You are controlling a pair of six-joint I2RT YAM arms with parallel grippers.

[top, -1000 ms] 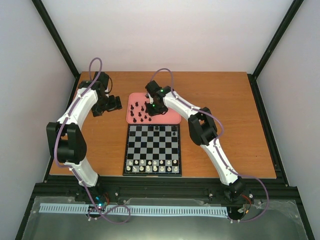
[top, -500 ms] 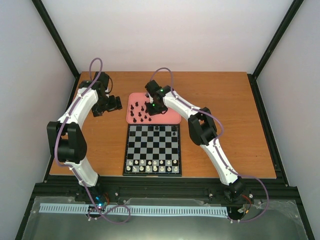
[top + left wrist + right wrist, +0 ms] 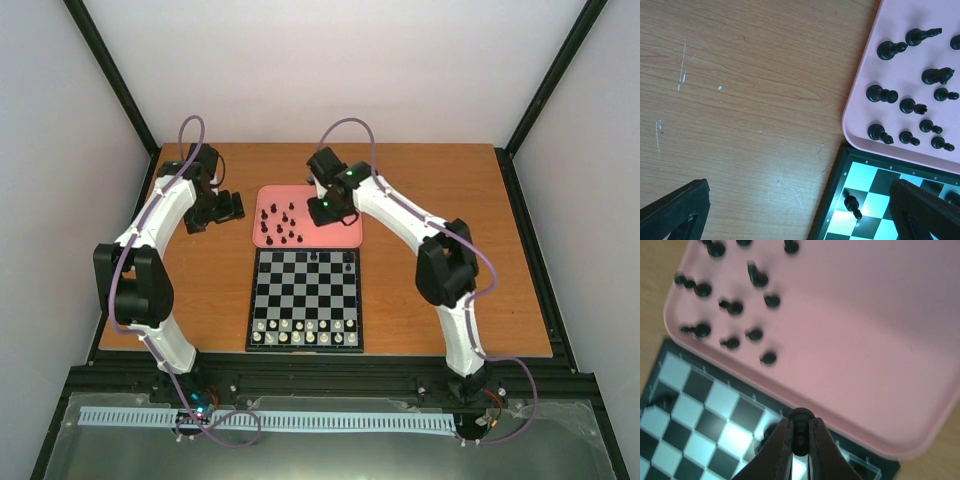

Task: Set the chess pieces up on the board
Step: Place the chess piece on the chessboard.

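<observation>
My right claw (image 3: 800, 440) is clamped on one black piece (image 3: 800, 416), whose round head shows between my pinched fingers. In my wrist view it hangs over the near edge of the tray (image 3: 875, 340), just where the far edge of the board (image 3: 695, 405) begins. From above, that claw sits over the middle of the tray. The other black pieces (image 3: 279, 224) crowd the tray's left end, some upright, some seeming to lean, though the blur keeps me from telling which. Another piece (image 3: 852, 205) stands on the board near its far-left corner. The white pieces (image 3: 305, 332) line the board's two near rows. My left claw (image 3: 799, 192) gapes wide, gripping nothing, over the table (image 3: 740, 100) beside the tray's left edge.
</observation>
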